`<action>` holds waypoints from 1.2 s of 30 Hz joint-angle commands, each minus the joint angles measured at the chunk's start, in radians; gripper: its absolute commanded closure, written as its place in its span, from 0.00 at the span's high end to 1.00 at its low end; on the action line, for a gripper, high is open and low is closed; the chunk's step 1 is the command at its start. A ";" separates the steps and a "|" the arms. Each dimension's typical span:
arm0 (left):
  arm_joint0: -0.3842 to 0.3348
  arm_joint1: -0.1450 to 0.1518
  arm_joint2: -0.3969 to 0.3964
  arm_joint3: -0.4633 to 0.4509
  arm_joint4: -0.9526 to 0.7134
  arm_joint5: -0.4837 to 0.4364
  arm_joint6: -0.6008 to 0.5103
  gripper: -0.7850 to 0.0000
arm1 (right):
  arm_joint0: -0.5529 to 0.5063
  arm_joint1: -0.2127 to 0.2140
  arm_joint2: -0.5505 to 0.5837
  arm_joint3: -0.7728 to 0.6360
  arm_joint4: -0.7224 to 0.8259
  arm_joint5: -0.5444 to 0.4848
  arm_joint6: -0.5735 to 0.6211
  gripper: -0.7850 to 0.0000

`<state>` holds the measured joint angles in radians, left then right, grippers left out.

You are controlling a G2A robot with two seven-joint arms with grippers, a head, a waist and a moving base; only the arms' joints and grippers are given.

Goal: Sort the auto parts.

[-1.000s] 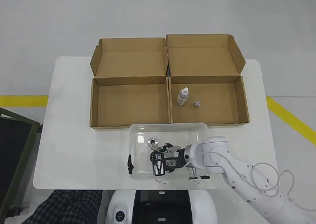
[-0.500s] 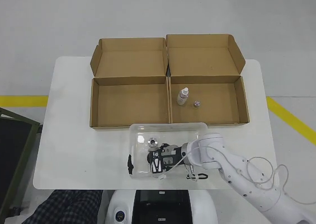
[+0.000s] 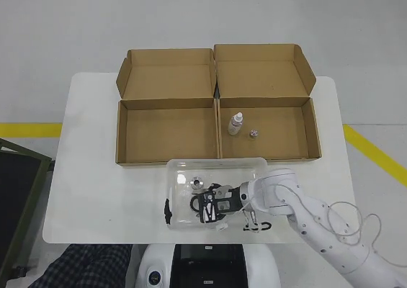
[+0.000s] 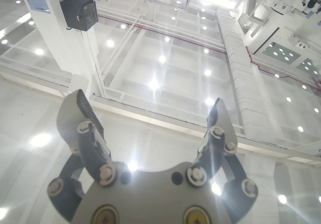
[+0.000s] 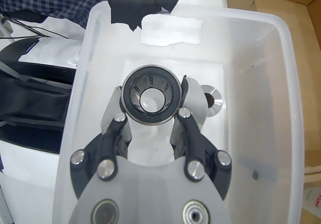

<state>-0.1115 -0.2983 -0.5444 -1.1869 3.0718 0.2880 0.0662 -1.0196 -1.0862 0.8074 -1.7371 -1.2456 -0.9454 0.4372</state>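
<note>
Well, the white table (image 3: 95, 158) carries two open-lidded trays side by side at its far side, the left cardboard box (image 3: 167, 133) and the right cardboard box (image 3: 282, 133), with a clear plastic bin (image 3: 217, 163) just in front of them, nearest the robot. The right hand (image 5: 152, 88) is down inside that bin, clenched on a black-rimmed bearing (image 5: 173, 107) held between its fingers above the bin floor. The left hand (image 4: 150, 119) is released, fingers spread wide, aimed up at the ceiling (image 4: 175, 46). A white bottle (image 3: 235, 124) lies in the right cardboard box, and close beside it a small metal part (image 3: 254, 132), perhaps a nut. A silver flanged piece (image 5: 212, 103) sits on the bin floor just beside the right hand.
</note>
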 commanded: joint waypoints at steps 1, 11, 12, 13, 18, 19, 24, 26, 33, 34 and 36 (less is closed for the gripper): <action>0.000 0.000 0.000 0.000 0.000 0.000 0.000 1.00 | -0.011 0.006 0.021 -0.010 0.006 -0.004 -0.007 0.00; 0.000 0.000 0.000 0.000 0.000 0.000 0.000 1.00 | -0.054 0.032 0.115 -0.064 0.054 -0.038 -0.066 0.00; 0.000 0.000 0.000 0.000 0.000 0.000 0.000 1.00 | -0.059 0.035 0.130 -0.071 0.060 -0.040 -0.074 0.00; 0.000 0.000 0.000 0.000 0.000 0.000 0.000 1.00 | -0.061 0.037 0.137 -0.074 0.063 -0.040 -0.078 0.00; 0.000 0.000 0.000 0.000 0.000 0.000 0.000 1.00 | -0.077 0.048 0.190 -0.099 0.088 -0.044 -0.103 0.00; 0.000 0.000 0.000 0.000 0.000 0.000 0.000 1.00 | -0.080 0.050 0.197 -0.102 0.093 -0.044 -0.108 0.00; 0.000 0.000 0.000 0.000 0.000 0.000 0.000 1.00 | -0.088 0.057 0.238 -0.125 0.117 -0.044 -0.135 0.00; 0.000 0.000 0.000 0.000 0.000 0.000 0.000 1.00 | -0.089 0.059 0.251 -0.133 0.126 -0.047 -0.141 0.00; 0.000 0.000 0.000 0.000 0.000 0.000 0.000 1.00 | -0.087 0.068 0.305 -0.150 0.186 -0.047 -0.164 0.00; 0.000 0.000 0.000 0.000 0.000 0.000 0.000 1.00 | -0.087 0.069 0.311 -0.151 0.192 -0.047 -0.166 0.00; 0.000 0.000 0.000 0.000 0.000 0.000 0.000 1.00 | -0.088 0.072 0.331 -0.154 0.211 -0.045 -0.173 0.00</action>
<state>-0.1115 -0.2983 -0.5444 -1.1869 3.0718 0.2880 0.0662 -1.1072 -1.0154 1.1295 -1.8899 -1.0432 -0.9914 0.2673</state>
